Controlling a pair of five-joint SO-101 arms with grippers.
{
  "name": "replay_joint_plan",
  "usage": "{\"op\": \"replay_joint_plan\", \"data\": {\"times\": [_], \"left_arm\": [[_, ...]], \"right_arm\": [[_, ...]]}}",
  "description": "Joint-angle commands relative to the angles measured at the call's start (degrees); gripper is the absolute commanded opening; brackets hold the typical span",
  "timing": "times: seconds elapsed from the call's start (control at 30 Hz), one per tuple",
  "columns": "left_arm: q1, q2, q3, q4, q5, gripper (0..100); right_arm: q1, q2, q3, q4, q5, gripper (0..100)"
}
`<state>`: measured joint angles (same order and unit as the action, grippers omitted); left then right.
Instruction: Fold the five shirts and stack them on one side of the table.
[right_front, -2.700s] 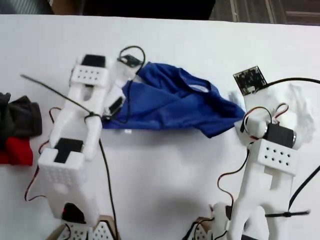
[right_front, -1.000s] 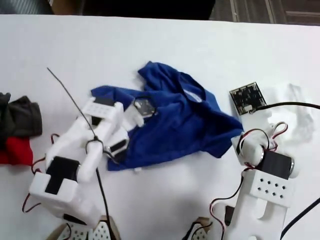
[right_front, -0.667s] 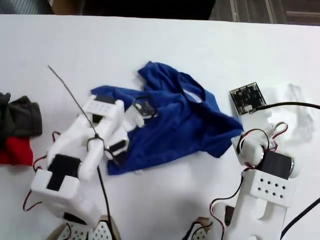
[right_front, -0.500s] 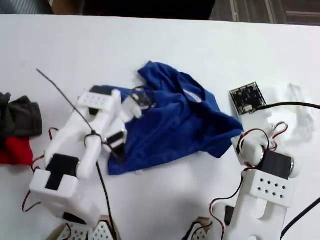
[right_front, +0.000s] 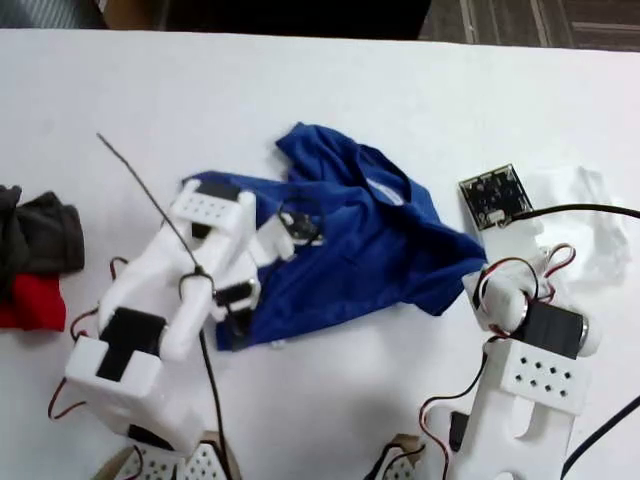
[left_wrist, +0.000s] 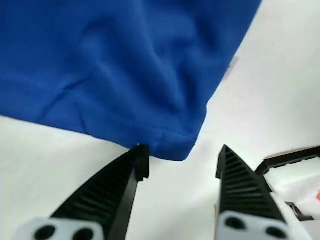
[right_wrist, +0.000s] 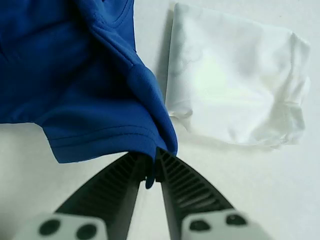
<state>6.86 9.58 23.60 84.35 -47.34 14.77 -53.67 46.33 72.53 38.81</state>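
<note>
since the blue shirt lies crumpled near the middle of the table, with one edge doubled over on itself, the step in hand is judged to be spreading it flat before any fold is made. the right arm's jaws are seen clamped together on a pinch of hem at the shirt's corner nearest that arm. the left arm's jaws stand apart, with the opposite hem corner just ahead of the gap and touching one fingertip, but nothing is gripped there yet.

for the step to go well, the left jaws should be pushed further on so that the stitched hem sits deep between the fingers before they are closed; a bite on the very tip is likely to slip out once tension is applied. it cannot be told whether one layer or two lie at that corner, so only the edge layer should be caught if possible. the two corners should then be drawn apart evenly and kept low over the table, so the cloth is laid out and not lifted into a new bunch.

care is needed on the right side, where a folded white shirt lies just beside the clamped corner and could be dragged. the dark shirt and red shirt at the table's far left edge are well apart from the work.
</note>
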Motion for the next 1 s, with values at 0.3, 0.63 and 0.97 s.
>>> {"op": "replay_joint_plan", "data": {"times": [0.3, 0.63, 0.97], "left_arm": [[0.8, 0.1, 1.9, -7.3, -0.4, 23], [1.0, 7.9, 1.4, -6.9, -0.7, 14], [0.4, -2.7, -4.0, 2.1, -0.4, 4]], "right_arm": [[0.0, -1.9, -0.3, -0.1, 0.4, 2.1], [0.2, -1.9, -0.4, -0.1, 0.5, 2.1], [0.0, -1.4, -0.3, -2.0, 0.5, 2.1]]}}
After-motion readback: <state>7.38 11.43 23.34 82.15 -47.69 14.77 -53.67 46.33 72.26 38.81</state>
